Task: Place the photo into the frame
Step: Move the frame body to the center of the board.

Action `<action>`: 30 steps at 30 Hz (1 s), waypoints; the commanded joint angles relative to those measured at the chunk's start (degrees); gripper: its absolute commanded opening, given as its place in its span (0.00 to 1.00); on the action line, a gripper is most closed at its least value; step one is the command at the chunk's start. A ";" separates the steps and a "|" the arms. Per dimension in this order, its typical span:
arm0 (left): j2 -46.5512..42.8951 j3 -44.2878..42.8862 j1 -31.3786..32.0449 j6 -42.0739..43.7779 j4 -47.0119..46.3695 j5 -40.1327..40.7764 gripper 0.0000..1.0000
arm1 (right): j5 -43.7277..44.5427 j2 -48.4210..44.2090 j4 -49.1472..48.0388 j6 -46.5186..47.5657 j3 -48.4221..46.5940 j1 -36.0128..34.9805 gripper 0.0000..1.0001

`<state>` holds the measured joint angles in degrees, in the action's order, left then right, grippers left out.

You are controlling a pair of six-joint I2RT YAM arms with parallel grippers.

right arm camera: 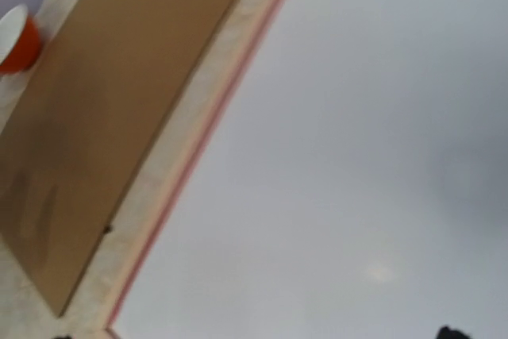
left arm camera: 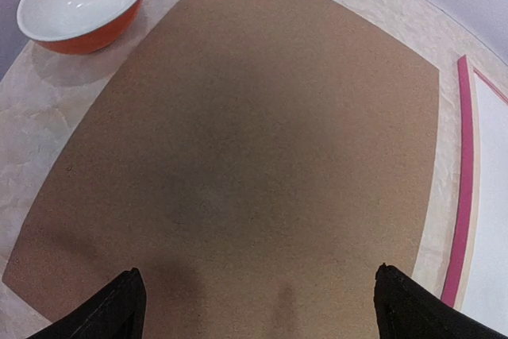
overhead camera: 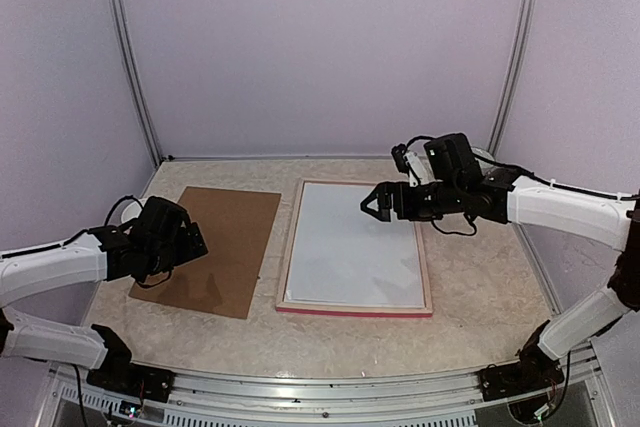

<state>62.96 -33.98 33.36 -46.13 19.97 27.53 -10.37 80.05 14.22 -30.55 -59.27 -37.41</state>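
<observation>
Marbled table (overhead camera: 350,352), frame (overhead camera: 352,310) lying beneath right gripper (overhead camera: 368,204), apparently not touching

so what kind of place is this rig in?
Looks like an enclosed lab test cell, not a home: plain panel walls on aluminium uprights, two arms bolted to a rail at the table edge, plus a few props: brown board, pink-edged frame, bowl.

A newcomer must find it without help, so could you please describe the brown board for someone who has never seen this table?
On the pale marbled table, find the pink-edged frame lying flat in the middle. Just left of it, not touching, lies the brown board: plain, matt, rimless brown, while the frame shows a white face.
</observation>
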 commanded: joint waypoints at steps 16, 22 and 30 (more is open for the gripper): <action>-3.42 5.70 -14.87 -8.46 2.43 5.14 0.99 | -1.31 31.53 2.01 -4.96 -30.63 -16.60 0.99; -0.88 6.43 -17.98 -10.16 0.15 6.94 0.99 | -4.10 39.78 2.87 -7.57 -39.38 -17.65 0.99; 5.08 6.53 -22.82 -7.41 -7.23 3.88 0.99 | -6.01 46.61 2.58 -10.49 -46.19 -17.79 0.99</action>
<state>65.28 -27.99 12.93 -55.07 18.24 32.91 -14.98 123.79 16.53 -38.92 -101.82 -54.74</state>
